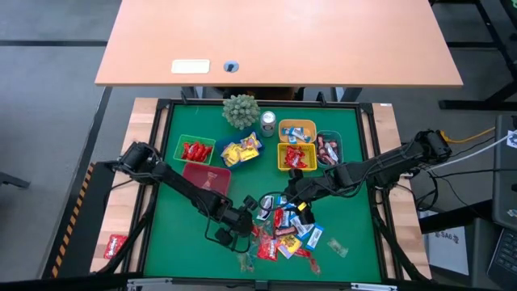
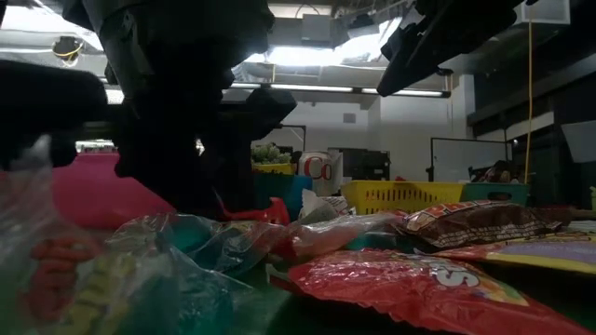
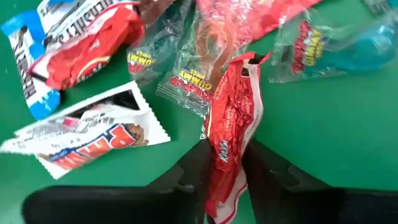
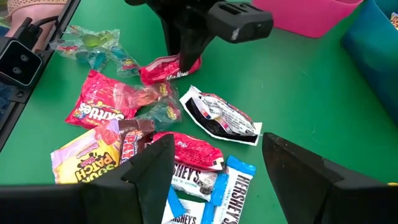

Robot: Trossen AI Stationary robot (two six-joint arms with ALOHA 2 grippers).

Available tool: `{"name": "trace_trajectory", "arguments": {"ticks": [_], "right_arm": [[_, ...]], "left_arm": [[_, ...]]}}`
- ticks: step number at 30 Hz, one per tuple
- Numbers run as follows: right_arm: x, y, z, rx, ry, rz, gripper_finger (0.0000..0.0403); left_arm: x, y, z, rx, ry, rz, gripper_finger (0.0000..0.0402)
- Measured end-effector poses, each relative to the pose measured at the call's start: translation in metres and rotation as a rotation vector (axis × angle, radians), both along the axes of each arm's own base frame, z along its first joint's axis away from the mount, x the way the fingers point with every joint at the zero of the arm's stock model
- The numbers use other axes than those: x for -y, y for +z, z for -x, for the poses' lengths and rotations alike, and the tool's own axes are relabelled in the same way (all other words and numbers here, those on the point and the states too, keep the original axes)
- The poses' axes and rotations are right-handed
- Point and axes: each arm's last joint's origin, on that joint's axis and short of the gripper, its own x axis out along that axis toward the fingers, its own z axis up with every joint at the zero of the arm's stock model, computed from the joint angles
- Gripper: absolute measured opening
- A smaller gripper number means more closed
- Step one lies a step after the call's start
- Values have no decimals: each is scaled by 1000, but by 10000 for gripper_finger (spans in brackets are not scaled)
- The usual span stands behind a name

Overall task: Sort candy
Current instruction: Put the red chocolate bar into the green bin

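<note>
A pile of wrapped candy (image 1: 284, 230) lies on the green mat near the table's front edge. My left gripper (image 1: 242, 225) has come down at the pile's left side and is shut on a red candy (image 3: 233, 118), also seen in the right wrist view as the red candy (image 4: 160, 70). My right gripper (image 4: 214, 174) hovers open above the pile's far side, touching nothing. Below it lie a white wrapper (image 4: 221, 115), blue-and-white bars (image 4: 233, 186) and a red Skittles bag (image 4: 96, 102). My left gripper pinches the red candy's wrapper (image 3: 225, 155) between its two fingers, squeezing its two long edges together so that it crumples. The fingers (image 4: 186, 46) slant down from above onto one end of it. The wrapper's other end (image 4: 149, 73) lies on the mat.
Along the mat's far half stand small bins: green (image 1: 194, 149), blue (image 1: 242, 151), two yellow (image 1: 296, 144), teal (image 1: 329, 148) and pink (image 1: 206, 176). A small plant (image 1: 241, 111) and a can (image 1: 267, 123) stand behind them. One red candy (image 1: 115, 245) lies off the mat, left.
</note>
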Motion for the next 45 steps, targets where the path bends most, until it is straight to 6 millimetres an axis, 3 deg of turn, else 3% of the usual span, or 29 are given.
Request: {"name": "trace_trajectory", "arguments": {"ticks": [6,14,24,33,39,45], "right_arm": [[0,0,0,1,0,0,241],[0,0,0,2,1,-1,241],[0,0,-1,8,0,-2,241],[0,0,-1,8,6,3,241],[0,0,-1,10,7,4,241],[0,0,-1,10,7,4,241]], "left_arm": [[1,14,6,-1,77,61,48],[-11,67,24,43,213,153,42],[-74,136,84,20,610,47,41],[-135,151,143,-181,1076,-264,41],[-157,152,149,-203,1230,-326,43],[-173,152,149,-208,1316,-313,89]]}}
